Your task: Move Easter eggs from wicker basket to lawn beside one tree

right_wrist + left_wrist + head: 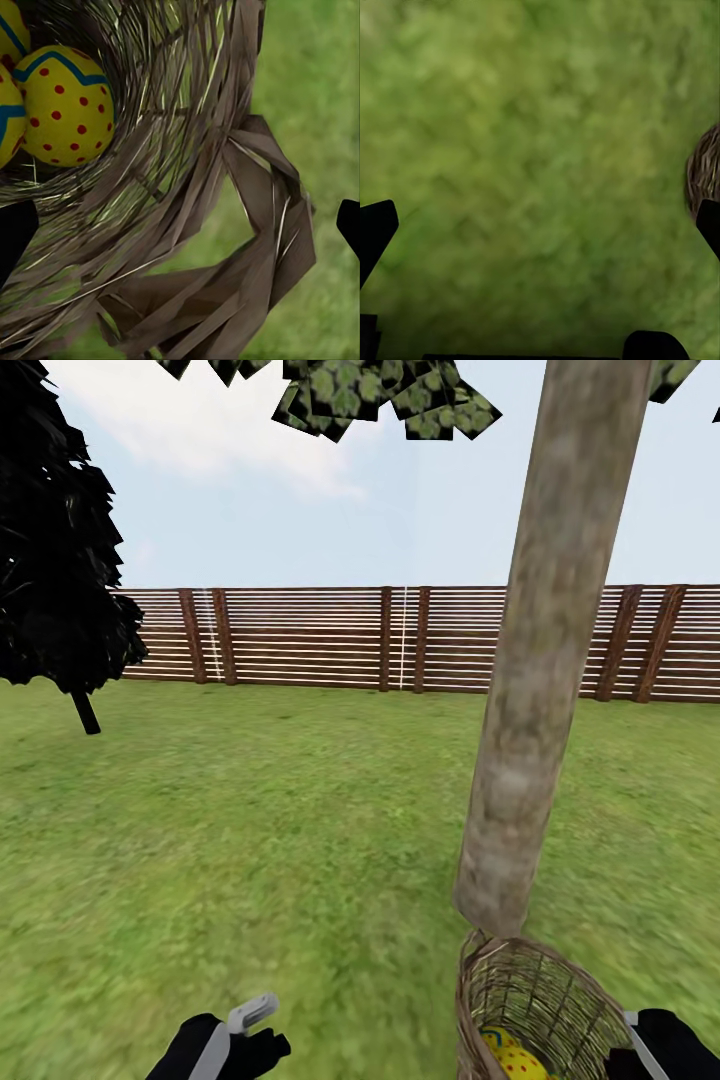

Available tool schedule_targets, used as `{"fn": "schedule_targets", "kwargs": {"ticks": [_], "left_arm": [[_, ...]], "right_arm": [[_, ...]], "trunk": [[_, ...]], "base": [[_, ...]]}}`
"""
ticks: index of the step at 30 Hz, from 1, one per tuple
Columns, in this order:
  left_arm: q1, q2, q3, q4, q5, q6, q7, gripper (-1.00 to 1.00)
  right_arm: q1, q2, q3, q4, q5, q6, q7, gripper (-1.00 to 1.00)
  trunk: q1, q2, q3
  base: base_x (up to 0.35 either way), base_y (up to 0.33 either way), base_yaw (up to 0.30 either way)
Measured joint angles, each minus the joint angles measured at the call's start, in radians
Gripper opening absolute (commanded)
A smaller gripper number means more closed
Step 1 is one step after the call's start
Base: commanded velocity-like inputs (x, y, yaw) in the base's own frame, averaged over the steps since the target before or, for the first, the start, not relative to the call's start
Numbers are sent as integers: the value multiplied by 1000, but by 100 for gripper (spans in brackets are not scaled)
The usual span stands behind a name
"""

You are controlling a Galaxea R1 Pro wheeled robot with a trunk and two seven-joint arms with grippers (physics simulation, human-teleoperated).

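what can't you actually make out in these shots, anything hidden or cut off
- Yellow red-dotted Easter eggs: right wrist view shows one whole, two more cut by the frame edge; in the head view the brown woven wicker basket wall hides all but one.
- Basket base: cut off by the head view's lower edge.
- Left gripper: too little shows to tell its opening.
- Right gripper: fingertips clipped at the picture's sides.

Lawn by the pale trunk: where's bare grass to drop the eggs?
Open lawn lies left of the trunk, stretching toward the dark tree and the fence. In front of the trunk's foot: the wicker basket, eggs inside.
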Motion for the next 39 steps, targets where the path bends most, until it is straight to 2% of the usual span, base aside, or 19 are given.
{"fn": "schedule_targets", "kwargs": {"ticks": [7,39], "left_arm": [[0,-11,0,6,0,0,0,100],[0,-12,-1,8,0,0,0,100]], "right_arm": [[0,1,1,0,1,1,0,100],[0,2,2,0,3,2,-1,100]], "trunk": [[0,0,0],[-123,224,100]], "base": [[0,0,0],[0,0,0]]}}
